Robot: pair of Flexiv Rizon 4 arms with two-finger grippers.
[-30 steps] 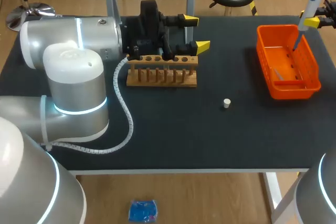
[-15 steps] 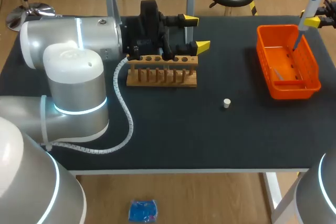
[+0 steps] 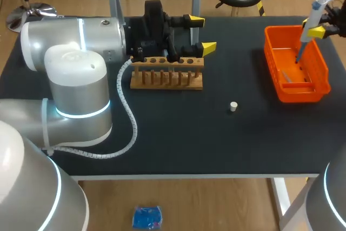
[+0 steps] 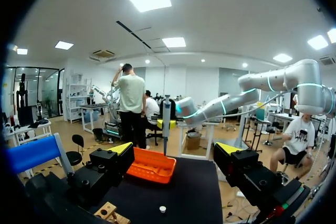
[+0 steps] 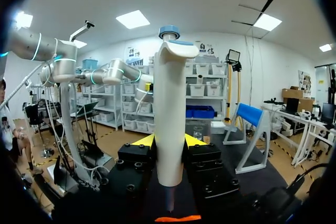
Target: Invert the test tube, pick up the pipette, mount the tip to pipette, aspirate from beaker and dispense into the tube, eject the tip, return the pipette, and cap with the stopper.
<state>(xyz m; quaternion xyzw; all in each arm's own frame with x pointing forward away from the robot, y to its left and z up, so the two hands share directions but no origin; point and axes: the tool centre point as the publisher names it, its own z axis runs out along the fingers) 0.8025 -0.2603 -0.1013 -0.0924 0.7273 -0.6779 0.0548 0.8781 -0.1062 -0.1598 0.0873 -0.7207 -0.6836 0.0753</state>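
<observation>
The left fingers (image 3: pixel 200 34) have kept their place by the worktop's (image 3: pixel 189 139) far edge, left of its middle. They are spread wide with nothing between them and hang just beyond the wooden rack (image 3: pixel 167 77). The white stopper (image 3: pixel 233 106) stands alone near the middle of the worktop, well apart from both arms, so capping is not yet done.

Toward the far right corner lies the orange basket (image 3: pixel 303 94), and here is the change. Over the last second the right arm has carried the pipette (image 3: pixel 316 8) inward from the right edge. Its slim lower end now hangs over the basket's inside rather than by its far right rim. That reads as a move to drop the tip there or to lay the pipette back; which of the two I cannot tell.

The right fingers (image 5: pixel 169 142) are clamped on the pipette's white body from both sides. The body stands upright between them, head above, lower end pointing down towards the basket.
</observation>
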